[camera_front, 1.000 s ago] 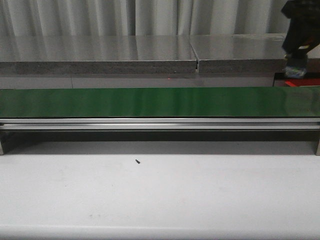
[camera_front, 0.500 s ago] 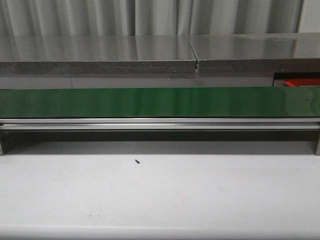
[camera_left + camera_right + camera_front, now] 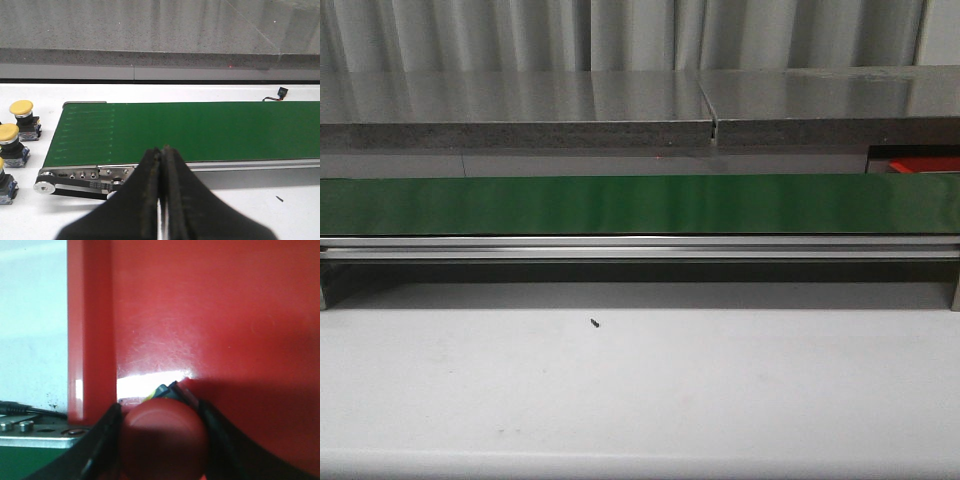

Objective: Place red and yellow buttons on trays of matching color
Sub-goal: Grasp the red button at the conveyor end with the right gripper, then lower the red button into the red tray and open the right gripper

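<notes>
Starting at the left, three yellow buttons point(image 3: 21, 107) wait on the table just off the left end of the belt point(image 3: 200, 130), well apart from any gripper. No yellow tray shows in any view. The left gripper point(image 3: 161, 200) hangs over the near rail of the belt close to that end, its jaws pressed together on nothing.

In the front view the belt is bare along its whole length, and only a sliver of the red tray point(image 3: 925, 164) shows behind its far right end; neither arm appears there.

At the right, the right gripper point(image 3: 162, 440) is clamped on a red button point(image 3: 162, 437), a finger on each side of the domed cap. The button sits over the tray floor, just inside the raised left edge of the tray, with the belt's end visible beyond that edge.

The step in hand looks like the release of the red button. Doing it well means bringing the base low and level onto the tray floor, clear of the raised edge so it cannot tip against it, then parting the jaws fully before lifting straight up.
</notes>
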Controlling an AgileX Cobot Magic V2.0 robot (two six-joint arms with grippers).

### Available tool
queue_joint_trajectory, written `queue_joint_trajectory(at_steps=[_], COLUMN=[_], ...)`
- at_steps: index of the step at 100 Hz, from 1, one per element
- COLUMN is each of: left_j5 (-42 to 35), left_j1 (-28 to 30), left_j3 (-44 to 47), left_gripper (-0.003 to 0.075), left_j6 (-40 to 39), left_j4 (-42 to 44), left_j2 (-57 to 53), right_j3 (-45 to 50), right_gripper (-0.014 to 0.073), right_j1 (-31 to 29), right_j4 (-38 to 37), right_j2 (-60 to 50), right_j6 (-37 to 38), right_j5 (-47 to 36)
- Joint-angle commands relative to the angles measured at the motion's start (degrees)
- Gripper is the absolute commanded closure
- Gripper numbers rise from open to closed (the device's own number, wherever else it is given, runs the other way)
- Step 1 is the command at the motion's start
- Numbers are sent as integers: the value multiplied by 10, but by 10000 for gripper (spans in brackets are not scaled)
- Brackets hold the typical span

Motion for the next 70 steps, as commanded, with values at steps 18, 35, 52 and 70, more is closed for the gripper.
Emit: queue_joint_trajectory(at_steps=[18, 35, 52, 70], left_j5=[-47, -47, -47, -47], left_j1=[-3, -3, -3, -3], left_j3=[-16, -16, -16, -16], left_gripper=[739, 739, 739, 739], left_j6=[-4, -4, -4, -4], left_j4=[-8, -8, -8, -8], left_j2=[3, 3, 3, 3], right_j3=[-22, -28, -64, -74], right_gripper=[364, 18, -39, -35], right_j1=[-3, -3, -3, -2], right_j4=[18, 18, 17, 3], right_j2=[-27, -30, -43, -100], right_j6=[-1, -3, -2, -2], right_j5=[-16, -15, 14, 29])
